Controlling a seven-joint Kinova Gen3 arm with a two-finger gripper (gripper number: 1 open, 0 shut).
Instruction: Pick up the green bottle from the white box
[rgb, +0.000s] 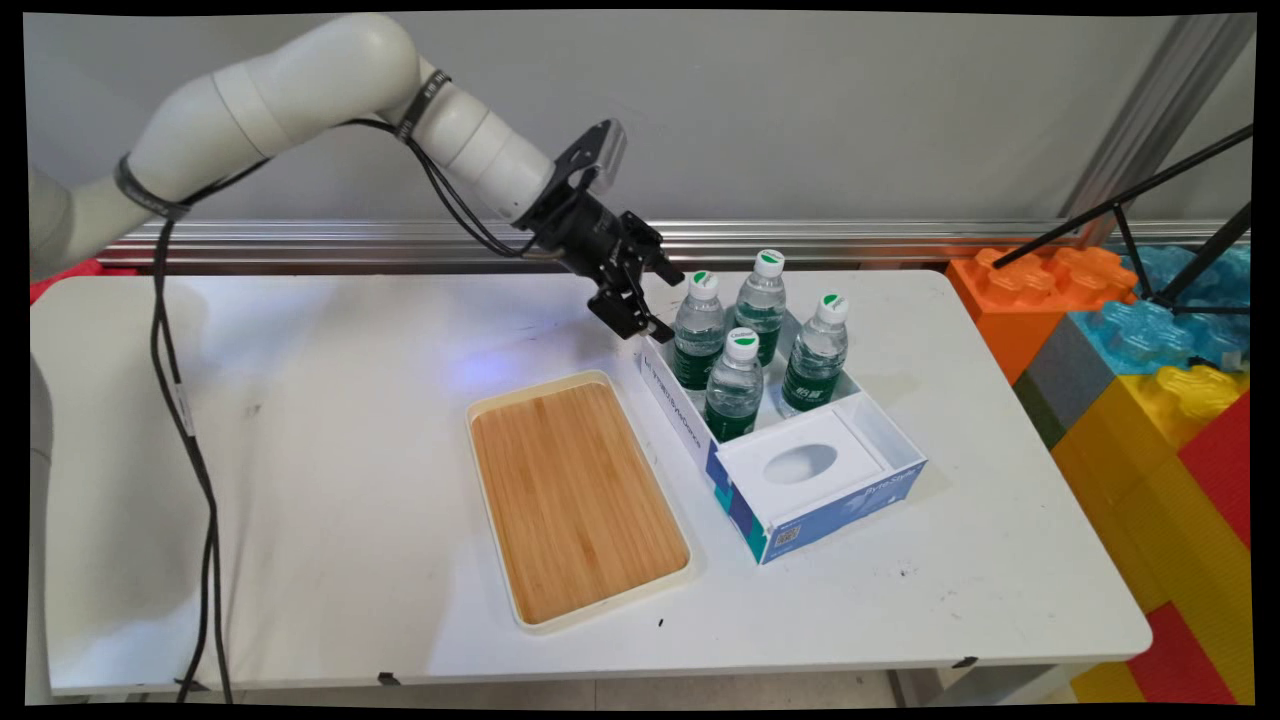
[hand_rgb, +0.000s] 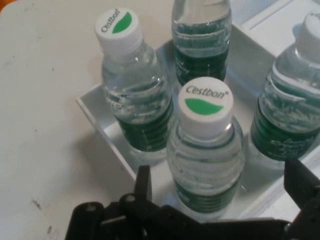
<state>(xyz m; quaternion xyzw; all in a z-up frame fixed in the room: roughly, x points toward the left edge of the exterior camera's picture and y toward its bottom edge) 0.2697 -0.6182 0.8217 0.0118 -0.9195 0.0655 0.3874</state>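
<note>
My black gripper (rgb: 662, 300) hangs open just left of a white and blue carton (rgb: 830, 510), at cap height. Several small water bottles with green labels and white Cestbon caps stand upright in the carton's far compartment. The nearest bottle (rgb: 698, 325) sits at that compartment's left corner. In the hand view this bottle (hand_rgb: 206, 150) lies between the two fingers of the gripper (hand_rgb: 220, 187), which touch nothing. Another bottle (hand_rgb: 132, 90) stands beyond it by the carton wall (hand_rgb: 112, 142). The carton's near part holds a white insert with an oval hole (rgb: 800, 463).
A cream tray with a bamboo floor (rgb: 580, 500) lies left of the carton, with nothing on it. Big toy blocks (rgb: 1140, 340) and black tripod legs (rgb: 1180, 270) stand off the table's right end. A metal rail (rgb: 800, 238) runs behind. Black cables (rgb: 185, 420) hang at left.
</note>
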